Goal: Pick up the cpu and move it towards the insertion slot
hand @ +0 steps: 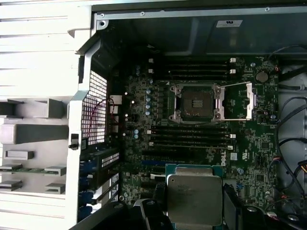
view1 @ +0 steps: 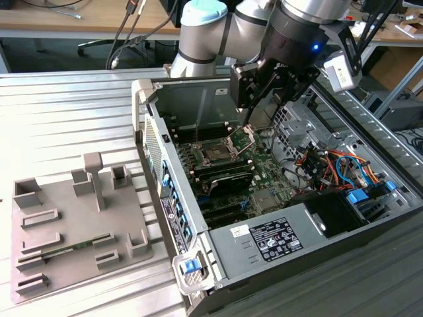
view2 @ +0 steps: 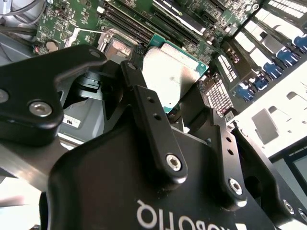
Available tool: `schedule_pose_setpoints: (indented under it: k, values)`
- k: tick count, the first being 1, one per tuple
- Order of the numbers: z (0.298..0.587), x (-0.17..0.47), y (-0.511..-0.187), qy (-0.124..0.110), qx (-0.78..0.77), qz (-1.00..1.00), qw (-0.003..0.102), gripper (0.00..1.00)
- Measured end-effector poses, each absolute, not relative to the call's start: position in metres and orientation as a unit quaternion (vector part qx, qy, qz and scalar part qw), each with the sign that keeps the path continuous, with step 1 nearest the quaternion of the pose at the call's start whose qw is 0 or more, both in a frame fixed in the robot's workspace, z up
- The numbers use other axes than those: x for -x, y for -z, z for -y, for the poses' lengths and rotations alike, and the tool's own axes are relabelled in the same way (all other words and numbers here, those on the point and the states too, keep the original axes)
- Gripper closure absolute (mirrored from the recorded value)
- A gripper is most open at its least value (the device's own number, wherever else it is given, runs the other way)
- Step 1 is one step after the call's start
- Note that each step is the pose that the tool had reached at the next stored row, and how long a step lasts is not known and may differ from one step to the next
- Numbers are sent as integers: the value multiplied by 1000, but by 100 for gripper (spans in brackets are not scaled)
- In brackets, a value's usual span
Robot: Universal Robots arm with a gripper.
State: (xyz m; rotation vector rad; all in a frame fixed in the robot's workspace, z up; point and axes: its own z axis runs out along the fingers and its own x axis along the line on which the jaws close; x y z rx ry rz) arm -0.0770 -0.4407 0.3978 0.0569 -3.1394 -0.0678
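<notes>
My gripper (view1: 268, 99) hangs over the open computer case, shut on the cpu (hand: 194, 191), a flat square chip with a silvery metal top and a green edge. In the second wrist view the cpu (view2: 175, 67) sits between the two black fingers (view2: 130, 72), above the motherboard. The insertion slot (hand: 197, 103) is a dark square socket in a silver frame, and its hinged bracket (hand: 249, 99) is swung open beside it. In the exterior view the insertion slot (view1: 217, 153) lies below the gripper, toward the exterior view's left. The chip is clear of the socket.
Long black memory slots (hand: 192, 135) run on both sides of the socket. The case walls (view1: 155, 142), a power supply (view1: 277, 239) and coloured cables (view1: 334, 165) crowd the interior. A grey fixture tray (view1: 129, 221) with a memory stick (view1: 66, 249) lies at the exterior view's left.
</notes>
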Motion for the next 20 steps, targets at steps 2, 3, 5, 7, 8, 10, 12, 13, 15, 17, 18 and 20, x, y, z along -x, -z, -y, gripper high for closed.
schedule_pose_setpoints:
  k: [2,3,5,7,8,10,12,13,15,17,18,20]
  values:
    - [441,75,-398,22,-18,1000,0,45]
    - [441,74,-398,22,-18,1000,0,45]
    - [441,73,-398,22,-18,1000,0,45]
    - [441,71,-398,22,-18,1000,0,45]
    - [441,71,-398,22,-18,1000,0,45]
    - [441,70,-398,22,-18,1000,0,45]
    - [441,69,-398,22,-18,1000,1,45]
    - [441,68,-398,22,-18,1000,0,45]
    - [441,67,-398,22,-18,1000,0,45]
    - [441,66,-398,22,-18,1000,0,45]
    - [441,65,-398,22,-18,1000,0,45]
    - [441,64,-398,22,-18,1000,0,45]
